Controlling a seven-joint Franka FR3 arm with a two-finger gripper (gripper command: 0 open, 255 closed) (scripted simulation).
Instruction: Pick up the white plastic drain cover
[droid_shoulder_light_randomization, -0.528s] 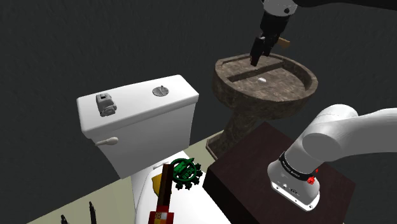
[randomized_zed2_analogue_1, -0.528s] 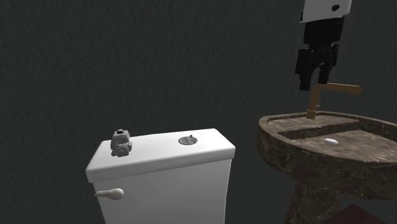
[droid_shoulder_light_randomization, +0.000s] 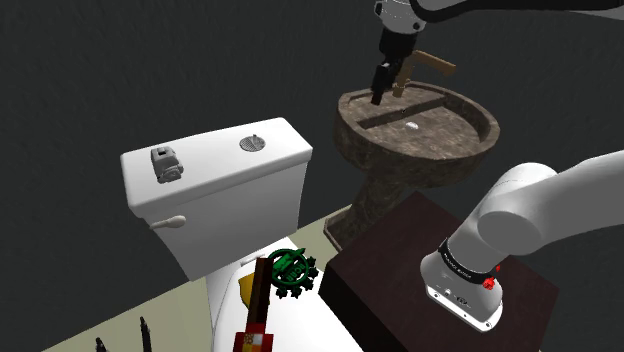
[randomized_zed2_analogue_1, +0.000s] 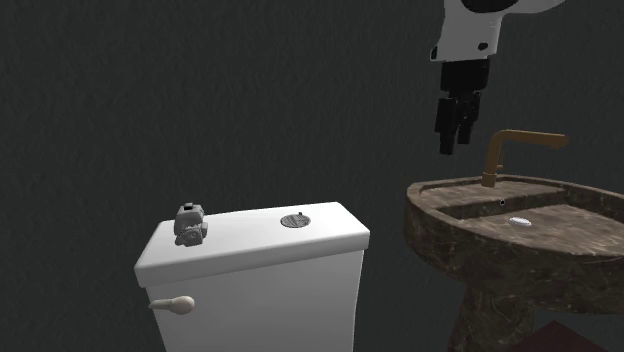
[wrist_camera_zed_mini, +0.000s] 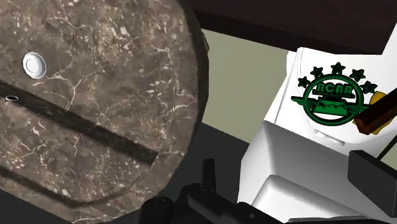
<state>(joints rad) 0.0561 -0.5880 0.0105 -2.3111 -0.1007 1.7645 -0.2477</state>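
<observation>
The drain cover (droid_shoulder_light_randomization: 253, 142) is a small round grey grated disc lying flat on the white toilet tank lid (droid_shoulder_light_randomization: 215, 160), near the end closest to the sink. It shows again as the drain cover (randomized_zed2_analogue_1: 294, 219) in the second exterior view. My black gripper (droid_shoulder_light_randomization: 378, 97) hangs open and empty in the air over the sink's rim on the toilet side, well above and apart from the cover. In the second exterior view the gripper (randomized_zed2_analogue_1: 455, 143) is high between the tank and the faucet. One of the fingers (wrist_camera_zed_mini: 207, 181) rises over the gap between sink and toilet.
A dark marbled pedestal sink (droid_shoulder_light_randomization: 415, 125) with a brown faucet (randomized_zed2_analogue_1: 505, 150) and a white drain plug (wrist_camera_zed_mini: 34, 63) stands beside the toilet. A small grey object (droid_shoulder_light_randomization: 165, 163) sits on the lid's other end. A green emblem (droid_shoulder_light_randomization: 291, 270) lies on the toilet below. My dark stand (droid_shoulder_light_randomization: 400, 270) is at the lower right.
The gripper has left the spot over the basin by the faucet, moving toward the toilet, to the left in both exterior views. The cover has not moved.
</observation>
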